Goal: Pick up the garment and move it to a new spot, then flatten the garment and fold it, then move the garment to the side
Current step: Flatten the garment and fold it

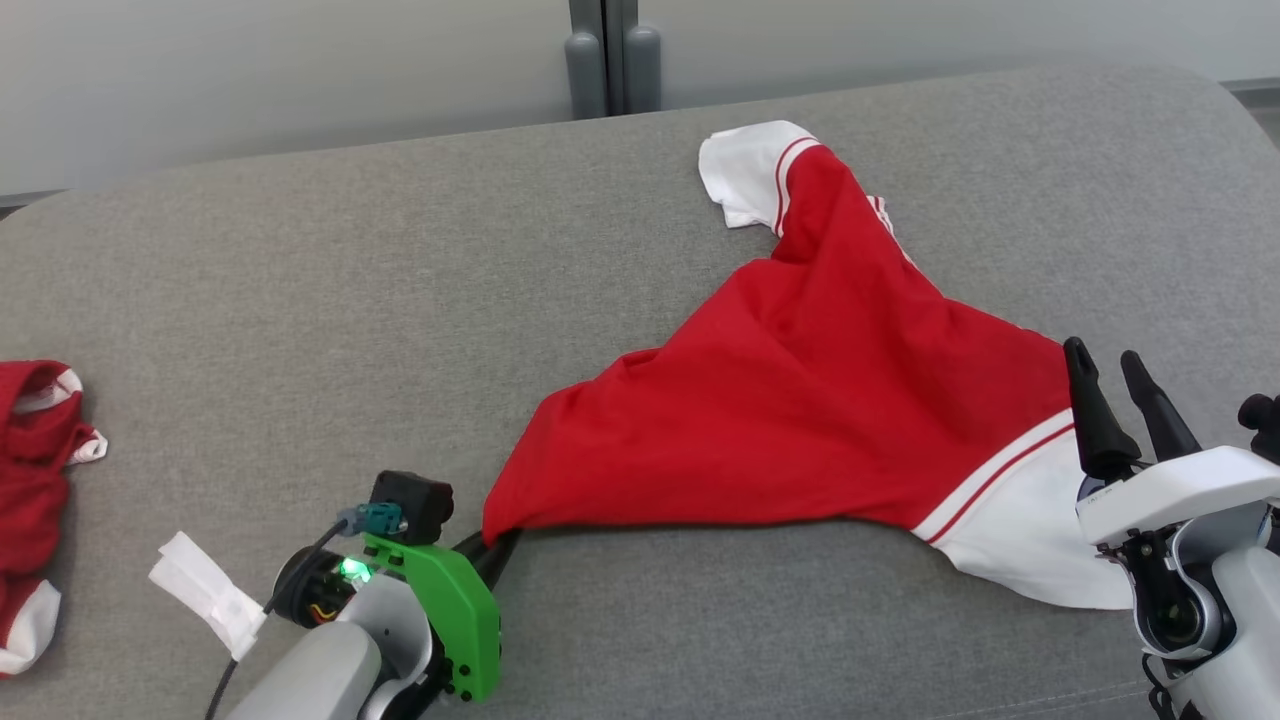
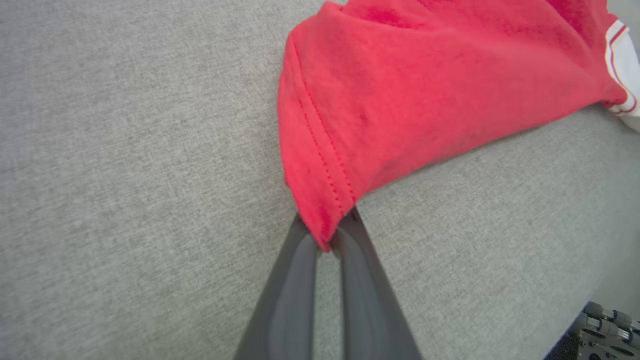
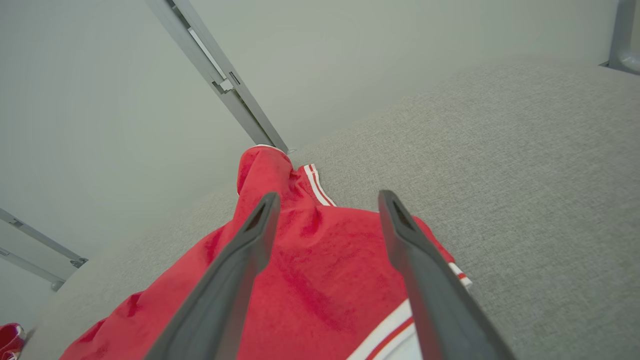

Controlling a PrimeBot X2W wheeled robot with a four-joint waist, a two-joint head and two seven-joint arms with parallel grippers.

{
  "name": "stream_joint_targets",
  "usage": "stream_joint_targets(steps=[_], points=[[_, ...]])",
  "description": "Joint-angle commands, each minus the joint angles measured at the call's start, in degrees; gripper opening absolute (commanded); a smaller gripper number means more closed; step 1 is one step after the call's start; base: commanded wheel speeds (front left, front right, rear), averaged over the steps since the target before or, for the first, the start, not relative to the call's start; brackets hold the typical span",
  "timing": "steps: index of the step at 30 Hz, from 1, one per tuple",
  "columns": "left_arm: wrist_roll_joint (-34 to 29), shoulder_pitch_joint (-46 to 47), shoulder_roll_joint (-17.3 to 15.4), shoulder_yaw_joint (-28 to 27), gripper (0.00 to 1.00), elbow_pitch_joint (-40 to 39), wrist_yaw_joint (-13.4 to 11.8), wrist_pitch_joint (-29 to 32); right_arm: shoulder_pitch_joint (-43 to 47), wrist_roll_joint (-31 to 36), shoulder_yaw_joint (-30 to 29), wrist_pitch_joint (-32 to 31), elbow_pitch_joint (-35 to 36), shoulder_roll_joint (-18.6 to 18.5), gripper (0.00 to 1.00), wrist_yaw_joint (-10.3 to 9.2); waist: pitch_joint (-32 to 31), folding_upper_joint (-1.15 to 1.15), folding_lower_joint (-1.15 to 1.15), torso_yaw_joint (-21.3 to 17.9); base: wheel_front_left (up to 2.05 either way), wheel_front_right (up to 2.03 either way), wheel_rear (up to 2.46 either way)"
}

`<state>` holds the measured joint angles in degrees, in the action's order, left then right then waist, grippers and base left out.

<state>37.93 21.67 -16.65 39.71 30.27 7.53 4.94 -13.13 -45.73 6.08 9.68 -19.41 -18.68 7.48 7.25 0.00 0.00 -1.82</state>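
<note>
— How many garments lie on the grey cushion (image 1: 300,300)?

— Two. The task's garment (image 1: 800,420), a red shirt with two white, red-striped sleeves, spreads across the centre and right of the head view. A second red garment (image 1: 35,480) sits bunched at the left edge, well apart from it.

— And the sleeves?

— One lies at the top centre. The other is at the lower right, just beside the right gripper (image 1: 1103,355).

— How do the two grippers stand?

— The left gripper (image 1: 498,545), at the lower centre-left, is clenched on the shirt's lower-left corner. The right one has its two dark fingers parted, with nothing held between them.

— What does the left wrist view add?

— The grasp, close up. At the bottom centre of that frame, the stitched red hem is pinched between the two fingertips. In the head view, those tips are tucked under the cloth beside a green bracket (image 1: 455,610).

— And the right wrist view?

— The parted fingers stand over the red cloth, with a white striped band at the bottom of the frame between them. They do not touch the cloth. The far sleeve rises to a peak at the frame's centre, and the second garment peeks in at the lower-left corner.

— Anything else?

— In the head view there is one white tape tag (image 1: 205,590) at the lower left and two grey posts (image 1: 612,60) at the top centre.
</note>
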Motion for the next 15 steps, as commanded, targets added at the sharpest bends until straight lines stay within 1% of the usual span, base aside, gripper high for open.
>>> stream_joint_targets(steps=[1,4,6,7,8,13,15], points=[[1.58,-1.01,-1.89,0.16,0.00,-2.00,-0.10,1.97,-0.03,-0.25,0.04,0.20,-0.16,-0.28,1.00,0.02,-1.36,0.00,0.00,1.81,0.00,0.00,0.00],[5.57,-1.56,-5.74,-0.10,0.00,-7.49,-0.10,7.93,-0.42,-0.54,0.15,-0.22,-0.38,-0.85,1.00,0.02,-1.90,0.00,0.00,3.06,0.00,0.00,0.00],[8.61,-2.43,-7.74,-0.57,0.00,-10.25,-0.10,11.85,-0.67,-0.58,0.57,-0.58,-0.36,-0.89,1.00,0.02,-2.07,0.00,0.00,3.53,0.00,0.00,0.00],[10.19,-2.94,-9.37,-1.09,0.00,-11.64,-0.15,14.52,-0.83,-0.69,0.87,-0.90,-0.25,-0.93,1.00,0.02,-2.10,0.00,0.00,3.72,0.00,0.00,0.00],[11.68,-3.43,-10.82,-1.57,0.00,-12.82,-0.69,17.12,-0.99,-0.89,1.02,-0.98,-0.15,-0.95,1.00,0.01,-2.08,0.00,0.00,3.85,0.00,0.00,0.00],[21.90,-7.01,-13.70,-3.65,0.00,-15.81,-2.75,28.75,-1.29,-1.50,1.70,-1.70,-0.15,-1.08,1.00,0.01,-1.68,0.00,0.00,4.03,0.00,0.00,0.00],[24.38,-8.41,-14.40,-3.89,0.00,-15.18,-3.81,31.65,-1.40,-1.76,2.14,-1.86,-0.30,-0.92,1.00,0.02,-1.36,0.00,0.00,3.76,0.00,0.00,0.00]])
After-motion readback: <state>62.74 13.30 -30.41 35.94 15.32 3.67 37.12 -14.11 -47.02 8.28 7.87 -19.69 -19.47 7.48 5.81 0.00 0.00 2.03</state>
